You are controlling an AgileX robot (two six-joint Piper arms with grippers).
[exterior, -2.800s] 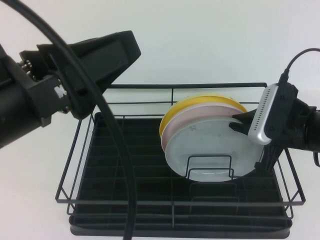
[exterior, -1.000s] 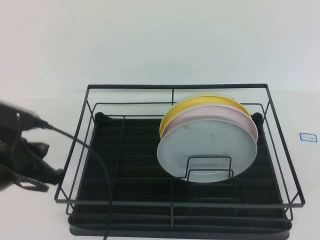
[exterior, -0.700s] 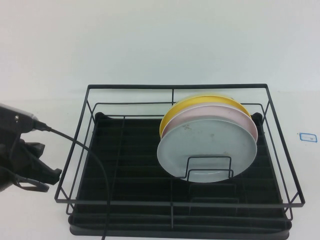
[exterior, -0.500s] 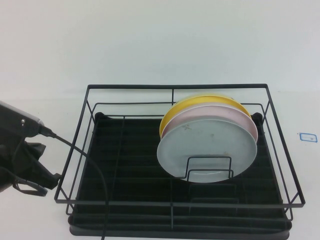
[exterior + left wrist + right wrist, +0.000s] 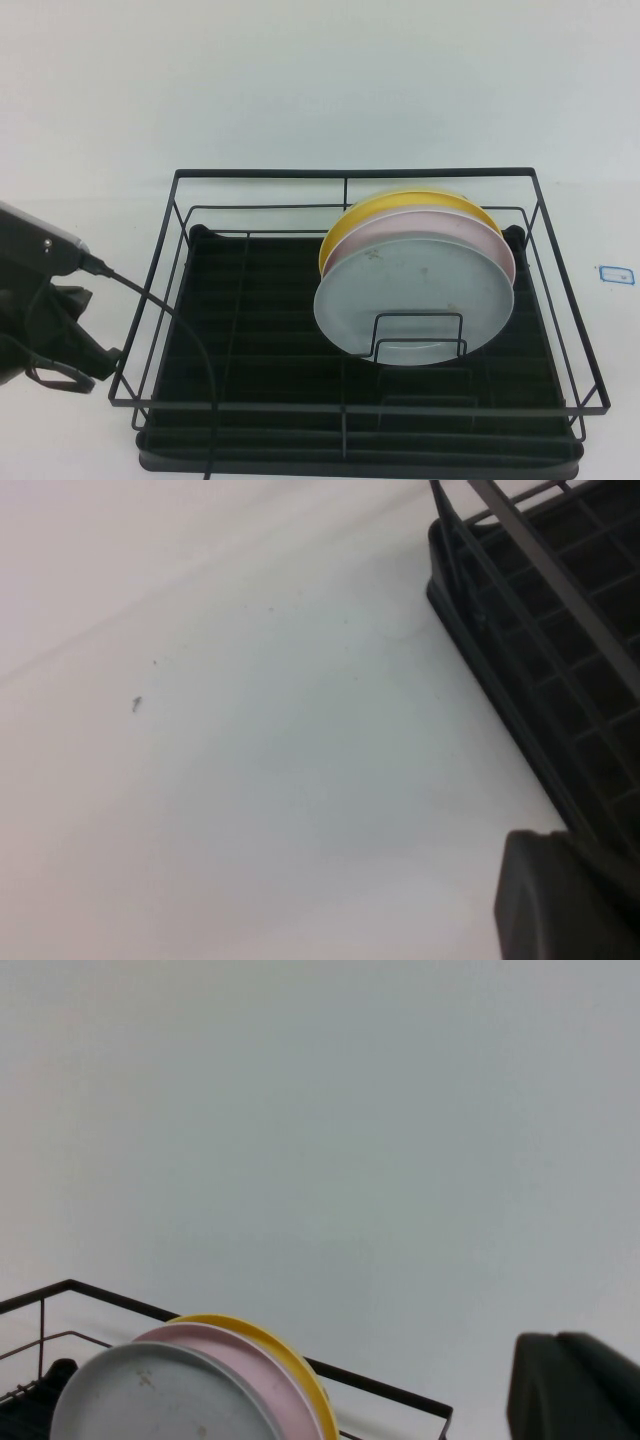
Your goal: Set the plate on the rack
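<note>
The pale grey-blue plate point(image 5: 415, 295) stands upright in the black wire rack point(image 5: 345, 173), leaning on a wire divider at the right of the middle. It is also in the right wrist view as plate point(image 5: 150, 1400). My left gripper point(image 5: 560, 845) is shut and empty, low beside the rack's point(image 5: 560, 630) left side; in the high view the left arm point(image 5: 45, 320) sits at the left edge. My right gripper point(image 5: 558, 1345) is shut and empty, off to the rack's right and out of the high view.
A pale pink plate point(image 5: 400, 228) and a yellow plate point(image 5: 345, 232) stand right behind the grey-blue one. The rack's left half holds only its slotted base point(image 5: 250, 300). A small blue mark point(image 5: 617, 273) lies on the white table at the right.
Both arms were over the rack earlier, the right gripper at the plate's right edge. Both have since drawn back. Over the last second the left arm only shifted slightly; the plates stayed still.
</note>
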